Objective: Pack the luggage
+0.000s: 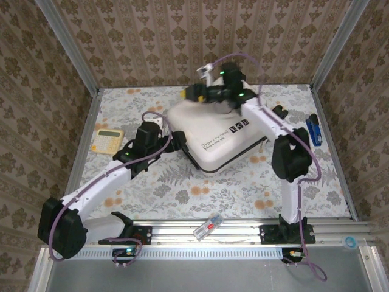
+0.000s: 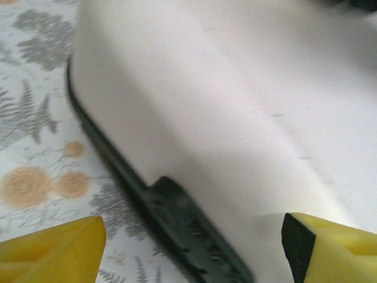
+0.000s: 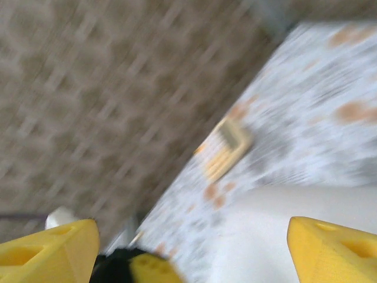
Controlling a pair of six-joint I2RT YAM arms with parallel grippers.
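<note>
The luggage (image 1: 203, 121) carries two lines of small black print toward its near right edge, too small to read.

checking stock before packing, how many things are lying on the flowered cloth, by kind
suitcase: 1
calculator: 1
small blue thing: 1
total: 3
</note>
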